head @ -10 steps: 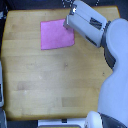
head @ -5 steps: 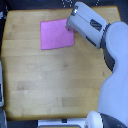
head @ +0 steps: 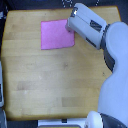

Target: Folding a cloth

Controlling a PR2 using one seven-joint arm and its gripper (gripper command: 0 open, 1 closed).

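From my remote seat I saw one bare wooden table (head: 45, 80) nearest, then one white arm (head: 117, 65) rising from the exterior view's right, its gripper (head: 70, 29) at the edge of one flat pink cloth (head: 56, 34) (jaws hidden; I could not tell their state).

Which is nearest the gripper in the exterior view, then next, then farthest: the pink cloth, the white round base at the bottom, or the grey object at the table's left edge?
1. The cloth: directly at the gripper, by its right edge.
2. White round base: bottom of the view.
3. Grey object: left edge; too close to call against the base.
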